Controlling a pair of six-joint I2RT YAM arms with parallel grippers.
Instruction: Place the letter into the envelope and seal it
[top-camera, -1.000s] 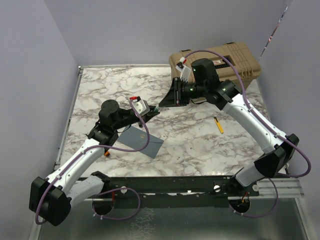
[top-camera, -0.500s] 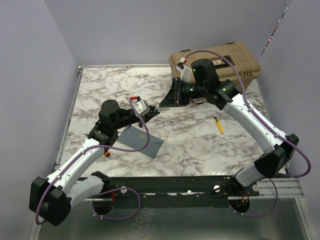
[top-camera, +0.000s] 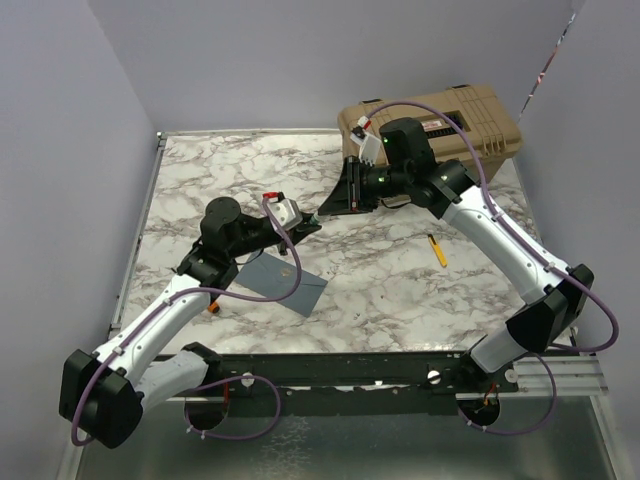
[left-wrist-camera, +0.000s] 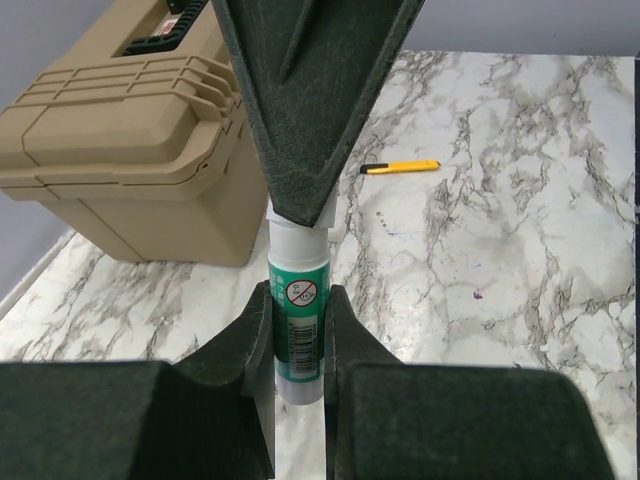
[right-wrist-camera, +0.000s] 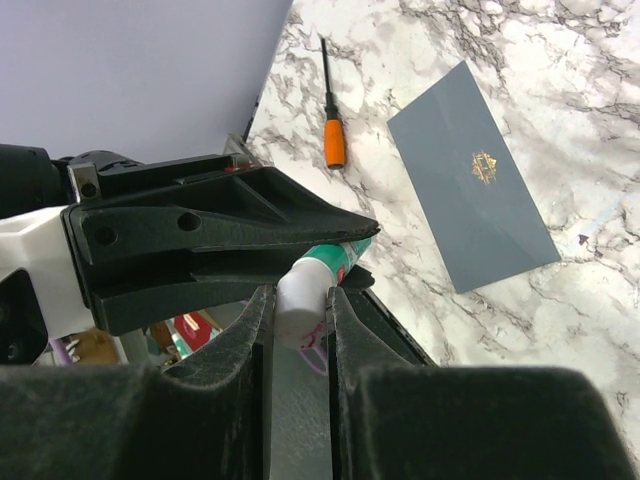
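The envelope (top-camera: 283, 282) is lying flat on the marble table (top-camera: 200, 170). It is a slate blue-grey rectangle turned at a slant, showing a plain face with a small gold mark at its centre. Part of its left side is passing under the left arm and its purple cable.

The left claw (top-camera: 312, 219) is clenching the green-and-white barrel of a glue stick (left-wrist-camera: 299, 320). The right claw (top-camera: 325, 210) is pinching the stick's white end, so the two claws are meeting tip to tip above the table.

The envelope is resting just to the near side of the left claw, lower than both claws, and neither claw is touching it. An orange-handled screwdriver (right-wrist-camera: 333, 145) is lying near the envelope's left end.
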